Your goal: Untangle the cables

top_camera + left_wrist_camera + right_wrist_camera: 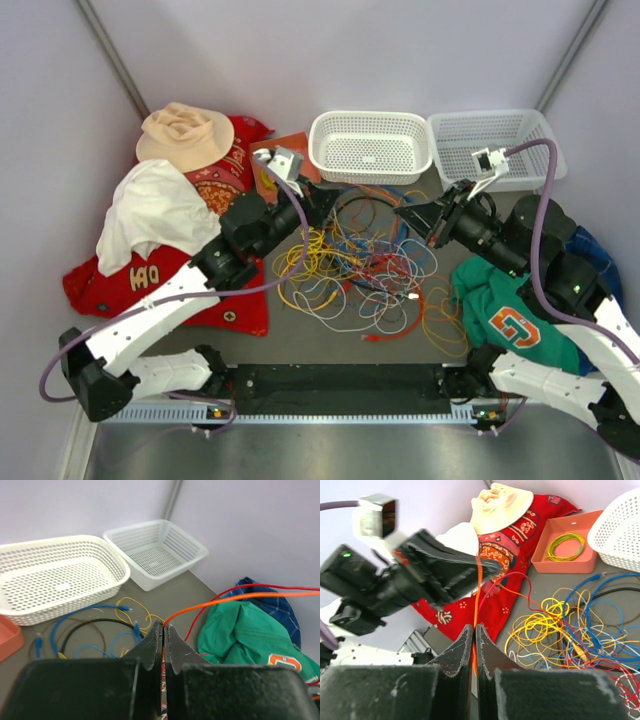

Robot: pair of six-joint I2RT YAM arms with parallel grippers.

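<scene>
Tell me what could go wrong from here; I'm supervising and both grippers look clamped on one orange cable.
1. The left gripper and right gripper are both shut on the same orange cable, stretched straight between them; pulling farther apart could strain it or make it slip out.
2. A red cable runs close beside it and might get dragged along, tightening the tangled pile.

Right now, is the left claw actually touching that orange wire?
Touching. In the left wrist view the left gripper is shut on the orange cable, which runs out from between its fingertips.
</scene>
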